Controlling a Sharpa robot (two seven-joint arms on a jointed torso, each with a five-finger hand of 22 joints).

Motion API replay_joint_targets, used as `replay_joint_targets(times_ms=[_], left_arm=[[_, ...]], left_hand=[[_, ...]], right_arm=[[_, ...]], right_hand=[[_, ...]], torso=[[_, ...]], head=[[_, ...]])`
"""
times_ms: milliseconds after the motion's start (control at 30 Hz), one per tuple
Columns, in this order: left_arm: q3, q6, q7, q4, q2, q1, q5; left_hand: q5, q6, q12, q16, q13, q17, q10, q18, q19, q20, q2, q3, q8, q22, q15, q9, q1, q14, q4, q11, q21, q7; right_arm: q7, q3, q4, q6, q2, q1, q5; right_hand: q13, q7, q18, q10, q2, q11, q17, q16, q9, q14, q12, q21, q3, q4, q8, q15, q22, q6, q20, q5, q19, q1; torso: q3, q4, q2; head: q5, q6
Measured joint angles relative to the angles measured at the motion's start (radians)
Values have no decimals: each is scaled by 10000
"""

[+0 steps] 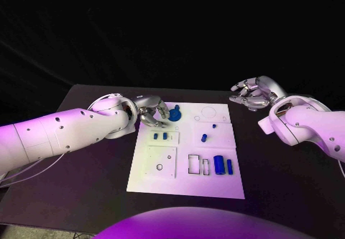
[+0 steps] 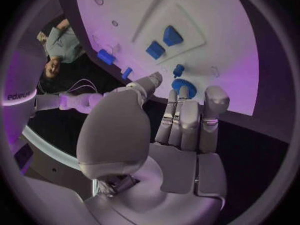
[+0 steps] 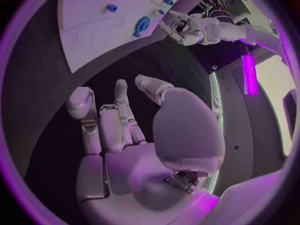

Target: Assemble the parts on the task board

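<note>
The white task board lies in the middle of the black counter, and small blue parts are scattered over it. At about eleven o'clock on the board a round blue part with a stub stands near the far left corner, and the left hand hovers right beside it, fingers loosely curled and apart, gripping nothing that I can make out. The left wrist view shows those fingertips just short of the round blue part, not around it. Two small blue parts lie just nearer than that, another small piece sits at the board's centre, and two upright blue blocks stand at about four o'clock. The right hand hangs off the board's far right corner, around one o'clock, fingers curled in and empty.
</note>
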Motion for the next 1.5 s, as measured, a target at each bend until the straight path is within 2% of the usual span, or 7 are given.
replay_joint_targets(times_ms=[233,367,567,733,1200,1300,1500], left_arm=[[228,-383,574,349,-499,12,2638],[256,-454,1064,455,-712,11,5224],[271,-472,1971,688,-921,10,8926],[273,-477,2480,820,-1017,10,10584],[275,-474,2966,922,-1137,10,11950],[275,-474,2987,932,-1147,10,12032],[275,-473,2992,944,-1163,10,12121]], left_hand=[[87,96,41,-864,113,-1650,-201,-1,-744,82,438,-895,0,0,39,-159,334,-899,306,59,-1376,373],[273,273,548,-1715,395,-2950,871,235,-1270,-100,598,-394,13,-1,-193,-200,516,-1545,398,-256,-2569,552],[431,218,474,-2635,325,-4052,406,468,-2427,-49,428,49,131,-232,-76,-200,458,-2285,303,-125,-4687,607],[431,218,471,-2700,310,-4131,344,467,-2482,-25,419,64,176,-313,-63,-200,449,-2298,320,-93,-4797,607],[431,254,515,-2788,311,-4189,344,466,-2501,-6,419,129,228,-375,-59,-199,449,-2370,277,-93,-4868,642],[431,254,514,-2788,311,-4193,344,465,-2500,-6,419,129,228,-379,-59,-198,449,-2370,277,-93,-4868,641],[430,155,548,-2788,312,-4238,344,465,-2500,-6,419,129,228,-433,-59,-208,449,-2370,278,-93,-4913,740]], right_arm=[[-234,0,-145,1080,198,-55,-1495],[-394,-7,-171,1590,367,-204,-2797],[-656,-30,-152,2180,576,-460,-4596],[-895,-44,-141,2525,750,-575,-5682],[-1484,-64,-212,2760,1141,-814,-6984],[-1546,-64,-219,2760,1209,-836,-7092],[-1649,-52,-265,2757,1297,-864,-7251]], right_hand=[[-1723,0,-1,-6,-121,6,258,324,-255,150,-2177,670,133,-534,-82,216,13,0,193,-217,365,134],[-2164,0,0,-7,-32,7,425,489,-336,164,-2656,1041,140,-716,-82,230,12,0,201,-301,568,326],[-2452,0,0,-8,-5,8,616,621,-400,199,-2929,1504,98,-781,-82,264,12,1,219,-301,786,352],[-2557,0,0,-9,-6,8,698,677,-427,199,-3000,1668,98,-781,-81,264,11,1,237,-301,888,352],[-2981,-12,-157,62,132,80,889,835,-540,199,-3394,2442,365,-873,-118,264,8,14,150,-257,1335,450],[-3072,33,-156,73,284,254,914,875,-541,237,-3498,2583,537,-896,-118,226,8,1454,96,-346,1388,454],[-3229,-12,-157,235,392,184,647,806,-516,237,-3840,2502,793,-895,22,226,7,1837,96,-547,1389,401]], torso=[[0,-3,-5],[-1,-2,-7],[0,33,9],[-15,23,11],[-6,25,20],[-6,23,20],[-2,16,15]], head=[[-85,37],[-178,74],[-372,145],[-423,156],[-466,122],[-458,104],[-453,88]])
